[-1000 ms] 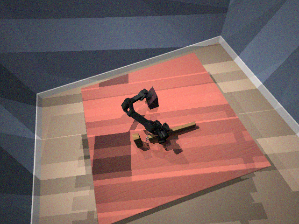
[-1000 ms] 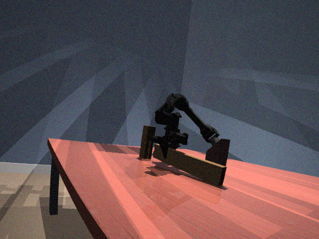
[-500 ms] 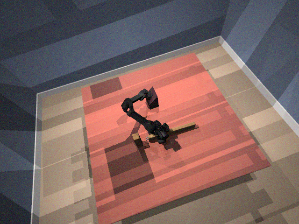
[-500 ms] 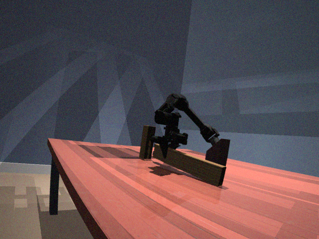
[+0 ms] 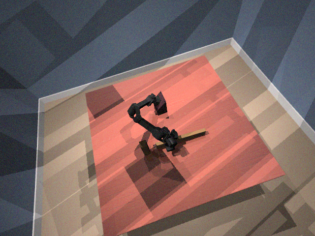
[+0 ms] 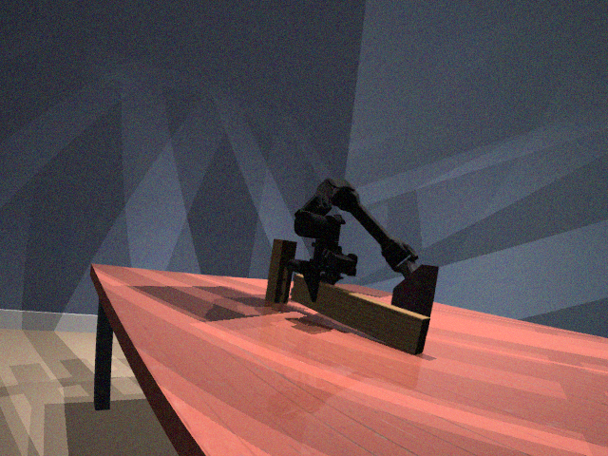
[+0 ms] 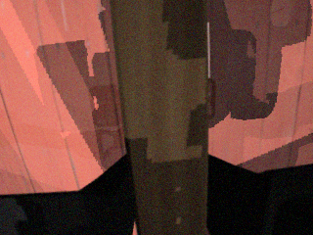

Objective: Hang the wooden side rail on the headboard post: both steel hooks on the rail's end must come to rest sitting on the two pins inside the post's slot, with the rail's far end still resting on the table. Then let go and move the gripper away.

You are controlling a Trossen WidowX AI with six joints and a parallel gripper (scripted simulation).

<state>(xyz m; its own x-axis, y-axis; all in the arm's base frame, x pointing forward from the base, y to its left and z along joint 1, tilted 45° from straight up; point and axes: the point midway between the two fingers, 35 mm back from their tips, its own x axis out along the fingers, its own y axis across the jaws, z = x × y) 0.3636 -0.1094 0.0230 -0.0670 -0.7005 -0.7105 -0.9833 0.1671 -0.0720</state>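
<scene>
The wooden side rail point(image 5: 194, 133) point(image 6: 368, 313) point(image 7: 166, 98) is a long bar on edge. My gripper point(image 6: 316, 293) point(image 7: 159, 154) is shut on it near its post-side end, with one finger on each side. The headboard post point(image 5: 145, 147) point(image 6: 279, 270) stands upright just beyond that end. A small gap shows between rail and post in the top view, with small light bits of the hooks point(image 5: 154, 145) in it. The post-side end looks slightly raised; the far end is low, at or very near the table. The slot's pins and any hook contact cannot be made out.
The arm's dark base block point(image 5: 161, 105) point(image 6: 417, 292) stands on the red table point(image 5: 216, 157) point(image 6: 343, 392), on the side of the rail away from the exterior camera. The forearm reaches over from there to the rail. Dark shadow patches cross the table near the post.
</scene>
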